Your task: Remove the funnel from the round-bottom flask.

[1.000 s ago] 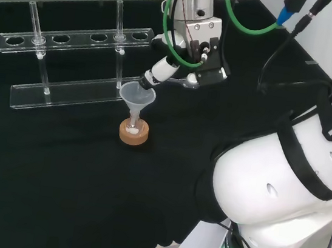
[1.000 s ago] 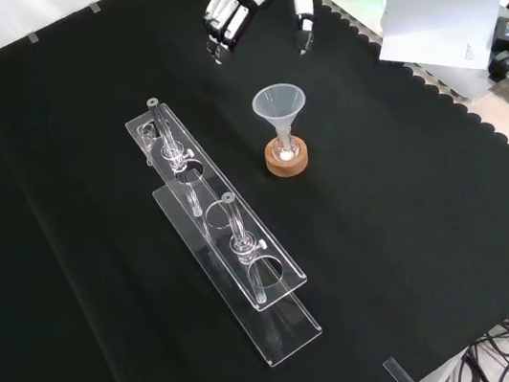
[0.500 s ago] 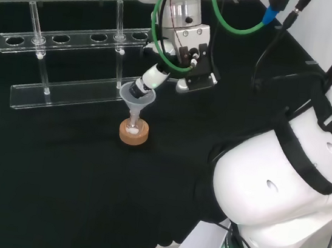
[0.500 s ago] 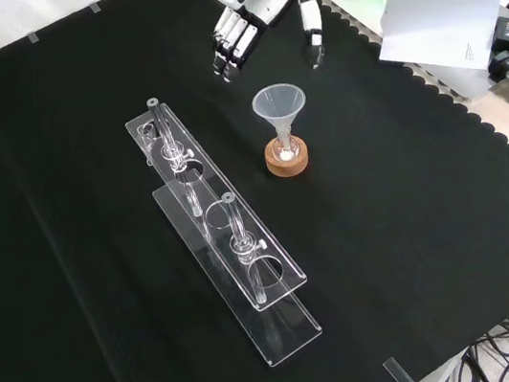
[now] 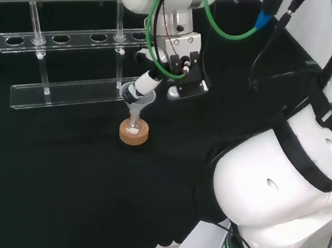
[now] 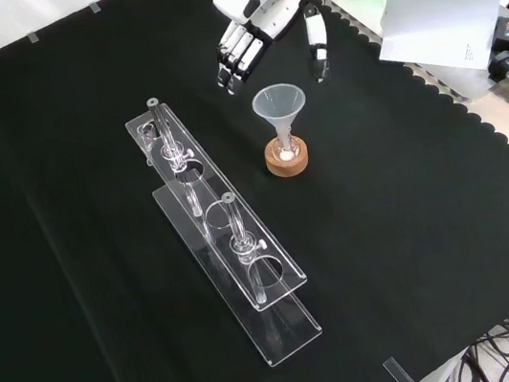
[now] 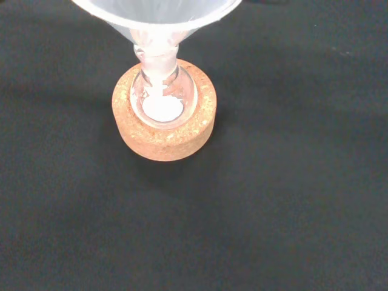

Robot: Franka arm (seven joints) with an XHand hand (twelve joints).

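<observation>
A clear funnel sits with its stem in a small round-bottom flask, which rests on a cork ring stand. White powder lies in the flask's bottom. In the front view the hand hangs just above and behind the funnel, open, with fingers spread to one side of the cone's rim and the thumb to the other, touching nothing. From the head view the hand is close over the funnel, with one finger at its rim. Up close, the wrist view has the funnel's cone above the cork ring.
A clear two-tier test-tube rack lies on the black cloth left of the flask in the front view, with upright support posts and empty holes. The arm's white links take up the right of the head view. A white sheet lies off the cloth's edge.
The hand has come down and moved slightly toward the funnel, which it was already close to. Funnel, flask and stand have not moved.
</observation>
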